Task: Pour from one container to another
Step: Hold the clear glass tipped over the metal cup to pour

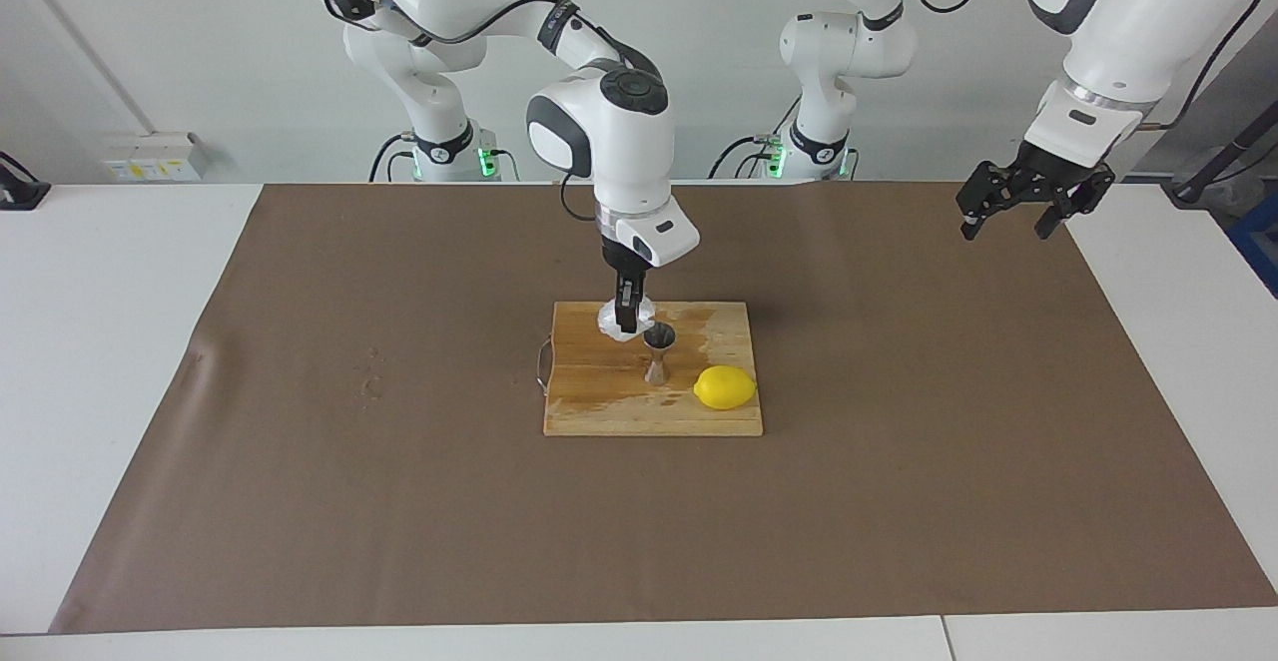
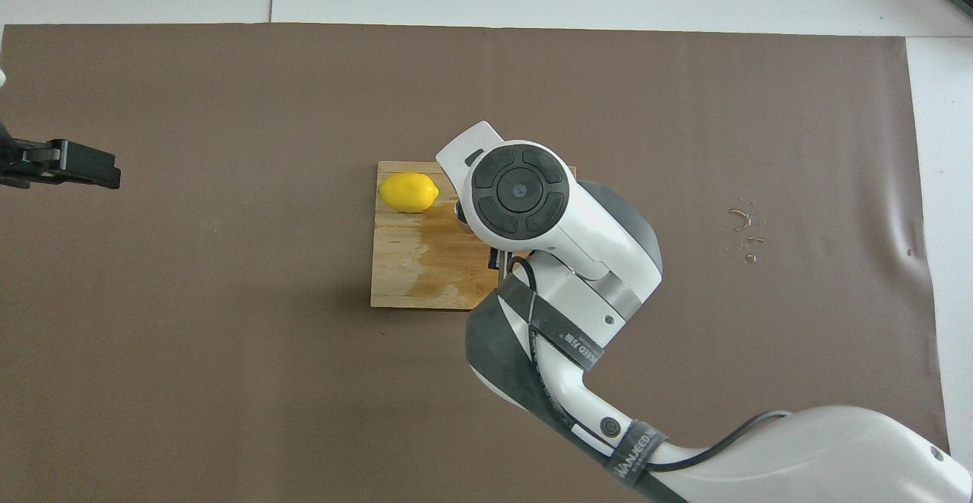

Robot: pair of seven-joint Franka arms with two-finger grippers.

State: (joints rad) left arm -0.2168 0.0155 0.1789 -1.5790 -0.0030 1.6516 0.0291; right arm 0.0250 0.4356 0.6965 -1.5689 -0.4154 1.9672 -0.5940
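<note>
Right gripper is clamped on the cup, its black fingers pointing straight down over the edge of the board that lies nearer the robots. The cup is a small, clear, whitish thing with bumpy walls; it is held well above the board. In the overhead view the right arm's wrist covers both the cup and the fingers.

Lower than the cup, a little farther from the robots and toward the left arm's end, the jigger stands upright on the board, its open upper cone facing up. Only a sliver of its rim peeks out from under the wrist in the overhead view. Cup and jigger are very close; contact between them cannot be made out.

On the same board lies a lemon, farther from the robots than the jigger and toward the left arm's end. Wet, darker patches mark the wood around the jigger. The board rests on a brown mat that covers most of the table.

Left gripper waits in the air with its fingers spread apart and nothing between them — over the mat's edge at the left arm's end, well apart from the board.
</note>
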